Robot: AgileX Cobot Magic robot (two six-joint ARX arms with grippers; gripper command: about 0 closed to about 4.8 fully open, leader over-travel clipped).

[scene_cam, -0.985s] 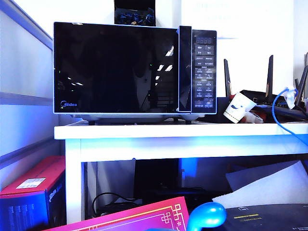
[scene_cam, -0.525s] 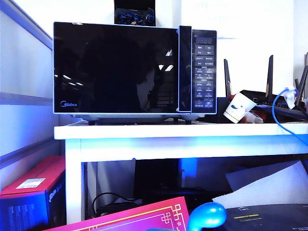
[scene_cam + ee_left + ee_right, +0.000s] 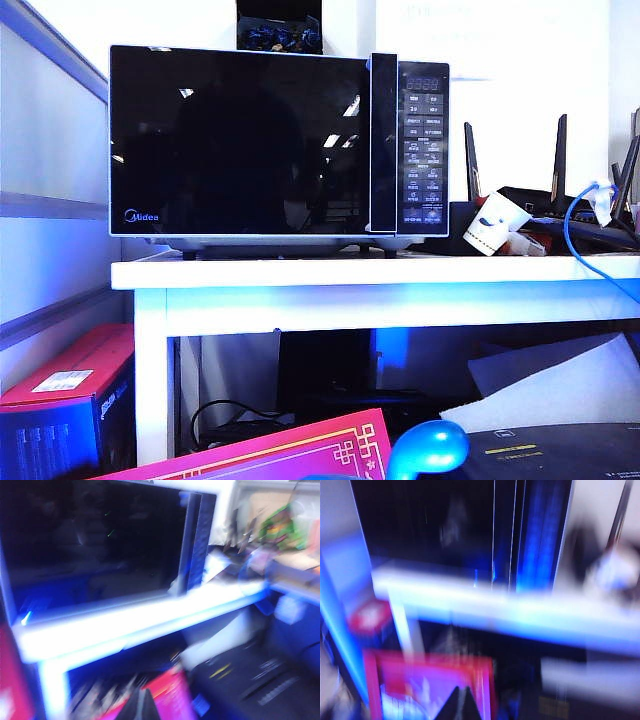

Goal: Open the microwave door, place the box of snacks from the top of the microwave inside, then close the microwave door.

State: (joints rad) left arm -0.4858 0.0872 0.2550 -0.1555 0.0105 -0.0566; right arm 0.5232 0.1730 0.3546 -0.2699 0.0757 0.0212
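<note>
The black microwave stands on a white table. The glossy microwave door is closed, its handle strip flush with the button panel. The box of snacks is out of view. Neither arm appears in the exterior view. In the blurred left wrist view the door is far ahead and above, and my left gripper shows only dark fingertips, pressed together with nothing between them. My right gripper is likewise shut and empty, low in front of the table, with the door well beyond it.
A dark box with blue contents sits on top of the microwave. A white paper cup, routers with antennas and a blue cable crowd the table's right end. A red box and a pink box lie below.
The reflections in the door glass have shifted and thinned out. The microwave, its closed door and the things on the table have not moved.
</note>
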